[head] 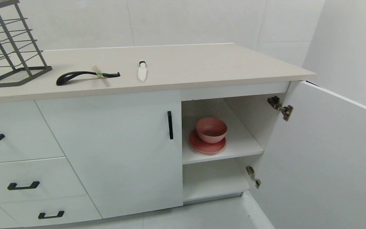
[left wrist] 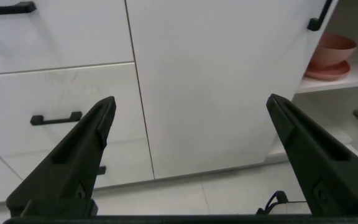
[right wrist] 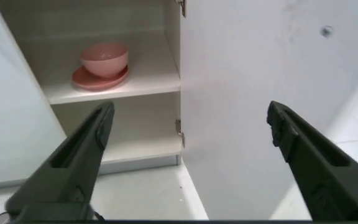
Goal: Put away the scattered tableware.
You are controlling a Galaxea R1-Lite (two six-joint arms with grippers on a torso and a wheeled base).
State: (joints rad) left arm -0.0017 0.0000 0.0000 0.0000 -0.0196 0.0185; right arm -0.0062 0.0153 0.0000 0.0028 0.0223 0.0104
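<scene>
Along the front edge of the bench [head: 202, 63], in its left half, lie the pieces not yet stowed. Below its right end the cupboard door [head: 322, 152] stands swung wide, presumably left so to give access to the upper shelf [head: 246, 143]. A wire rack [head: 8, 47] occupies the bench's left end. On the shelf, near its front edge, a pink plate [head: 207, 148] carries a pink bowl [head: 211, 129], stacked upright so the pair takes one footprint; these appear put away. A black ladle [head: 75, 76] lies flat near the bench's front edge, just beside the rack, with a thin stick [head: 97, 70] crossing its handle. A small white utensil [head: 142, 71] lies apart from them, nearer mid-bench. Left gripper [left wrist: 191, 102]: jaws wide apart, empty, held low facing the closed door [left wrist: 216, 81] and drawers [left wrist: 61, 81]. Right gripper [right wrist: 191, 109]: jaws likewise apart, empty, held low facing the open compartment. Both arms seem to sit below bench height, so reaching the ladle would call for a lift.
</scene>
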